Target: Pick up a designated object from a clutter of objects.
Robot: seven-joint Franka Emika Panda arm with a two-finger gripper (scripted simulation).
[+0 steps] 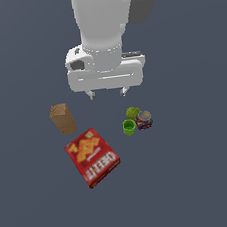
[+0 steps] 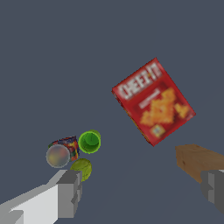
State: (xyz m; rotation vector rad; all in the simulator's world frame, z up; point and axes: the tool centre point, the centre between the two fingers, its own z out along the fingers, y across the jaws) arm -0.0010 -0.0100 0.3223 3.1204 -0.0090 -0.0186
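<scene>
The designated object, a small can (image 1: 144, 120) (image 2: 62, 152) with a blue, red and yellow label and a silvery rim, stands upright on the grey floor. A small green cup (image 1: 129, 127) (image 2: 89, 141) and a lumpy yellow-green object (image 1: 132, 112) (image 2: 82, 168) touch or nearly touch it. A red cracker box (image 1: 92, 156) (image 2: 153, 101) lies flat, with a tan-brown box (image 1: 63, 118) (image 2: 197, 161) beside it. My gripper (image 1: 107, 92) (image 2: 140, 190) hangs open and empty above the clutter, between the two groups, holding nothing.
The arm's white wrist and hand (image 1: 104, 61) fill the upper middle of the exterior view. All objects rest on one flat dark grey surface (image 1: 203, 175), which stretches out on every side.
</scene>
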